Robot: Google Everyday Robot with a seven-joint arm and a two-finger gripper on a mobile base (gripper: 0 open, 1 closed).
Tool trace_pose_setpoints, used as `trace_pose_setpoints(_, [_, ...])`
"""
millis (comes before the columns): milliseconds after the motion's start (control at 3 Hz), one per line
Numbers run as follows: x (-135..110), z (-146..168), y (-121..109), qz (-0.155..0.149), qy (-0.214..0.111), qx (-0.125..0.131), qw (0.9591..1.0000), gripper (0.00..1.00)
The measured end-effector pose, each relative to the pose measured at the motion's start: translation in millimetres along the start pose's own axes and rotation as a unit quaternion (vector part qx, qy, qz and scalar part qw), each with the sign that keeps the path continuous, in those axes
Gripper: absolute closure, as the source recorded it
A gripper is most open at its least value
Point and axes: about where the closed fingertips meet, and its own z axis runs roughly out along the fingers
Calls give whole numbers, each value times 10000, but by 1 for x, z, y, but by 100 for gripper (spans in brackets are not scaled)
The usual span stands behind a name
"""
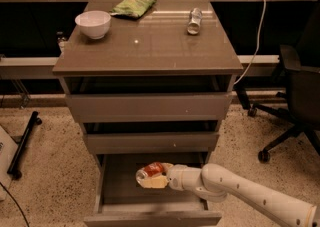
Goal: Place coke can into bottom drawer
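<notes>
Grasp firm: two-finger gripper (154, 175) with cream fingers (150, 182) clamped around the small red-orange coke can with white markings and silver ends (151, 170). Held on its side in the air above the pulled-out bottom drawer, the lowest grey-brown box of the cabinet (150, 218), over the middle of its floor. Long axis from 8 o'clock to 2 o'clock, one silver end pointing toward 8 o'clock. Comes in from 4 o'clock on a white jointed arm (250, 196). Up on the glossy brown cabinet top (150, 51): white bowl (93, 23) at 10 o'clock, green crinkled bag (133, 6) at 12 o'clock, silver-grey can (194, 21) on its side at 1 o'clock.
</notes>
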Motion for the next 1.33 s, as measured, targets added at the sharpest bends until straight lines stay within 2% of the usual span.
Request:
trace_pose_setpoints(333, [11, 20, -22, -177, 35, 166, 9997, 100])
trace_pose_setpoints(667, [31, 39, -51, -223, 96, 350, 9991, 100])
trace_pose_setpoints(1000, [35, 39, -54, -193, 125, 397, 9989, 100])
trace_pose_setpoints(1333, [59, 37, -72, 4, 307, 777, 9965, 100])
